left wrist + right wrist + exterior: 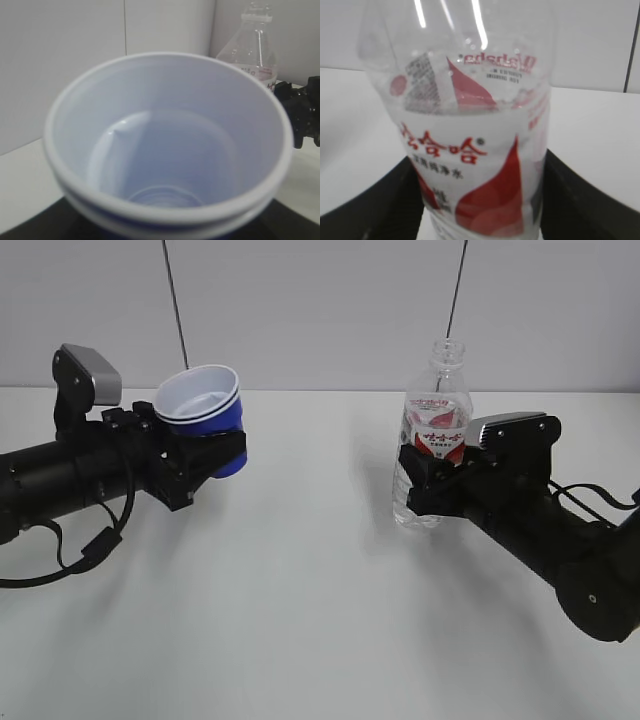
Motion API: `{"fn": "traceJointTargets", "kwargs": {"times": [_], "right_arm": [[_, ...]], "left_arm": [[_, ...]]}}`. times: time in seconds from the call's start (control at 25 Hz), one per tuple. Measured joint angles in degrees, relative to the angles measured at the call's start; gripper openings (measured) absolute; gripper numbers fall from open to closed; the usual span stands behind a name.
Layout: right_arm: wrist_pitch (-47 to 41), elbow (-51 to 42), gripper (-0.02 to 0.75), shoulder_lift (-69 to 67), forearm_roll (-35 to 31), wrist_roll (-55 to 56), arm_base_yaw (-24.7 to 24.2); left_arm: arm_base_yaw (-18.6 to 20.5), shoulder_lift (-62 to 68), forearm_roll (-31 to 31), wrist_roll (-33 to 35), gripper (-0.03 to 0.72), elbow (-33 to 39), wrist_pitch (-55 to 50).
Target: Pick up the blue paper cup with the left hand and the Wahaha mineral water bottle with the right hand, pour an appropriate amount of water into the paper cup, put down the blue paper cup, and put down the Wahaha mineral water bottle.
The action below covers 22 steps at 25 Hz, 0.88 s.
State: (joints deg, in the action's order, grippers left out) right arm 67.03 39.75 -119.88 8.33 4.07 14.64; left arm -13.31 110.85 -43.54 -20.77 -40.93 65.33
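The left gripper [205, 455] is clamped on the cup [203, 412], which sits raised off the desk [300, 600] and tipped a little, its white mouth facing up and away from the bottle. In the left wrist view the cup looks dry inside.

The right gripper [425, 480] has its jaws on either side of the bottle [433, 435] at the red-and-white label. The right wrist view shows both dark fingers hard against the sides, so it appears to be gripping. The bottle stands upright with its base on or just above the desk; I cannot tell which. It has no cap, and the water [480, 130] reaches about to the label's upper edge.

The step in hand seems to be lifting the bottle to pour. To do it well, the grip should be firm without crushing the thin plastic, which could push water out of the open neck. The bottle should rise straight, travel toward the cup well off to the gripper's side, and tilt slowly only once the neck is over the rim.
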Motion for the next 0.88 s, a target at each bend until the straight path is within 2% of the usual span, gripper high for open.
{"fn": "traceJointTargets", "kwargs": {"times": [0.28, 0.56, 0.88], "right_arm": [[0.1, 0.0, 0.454, 0.0, 0.0, -0.2, 0.0], [0.4, 0.0, 0.454, 0.0, 0.5, -10.0, 0.2], [-2.4, 0.0, 0.454, 2.0, -5.0, -12.7, 0.2]], "left_arm": [[-2.1, 0.0, 0.0, 0.0, 0.438, 0.0, -1.5], [-5.5, 0.0, 0.0, 0.0, 0.438, -2.8, -7.1], [-7.1, 1.7, 2.5, -1.0, 0.438, -3.6, -8.2]]}}
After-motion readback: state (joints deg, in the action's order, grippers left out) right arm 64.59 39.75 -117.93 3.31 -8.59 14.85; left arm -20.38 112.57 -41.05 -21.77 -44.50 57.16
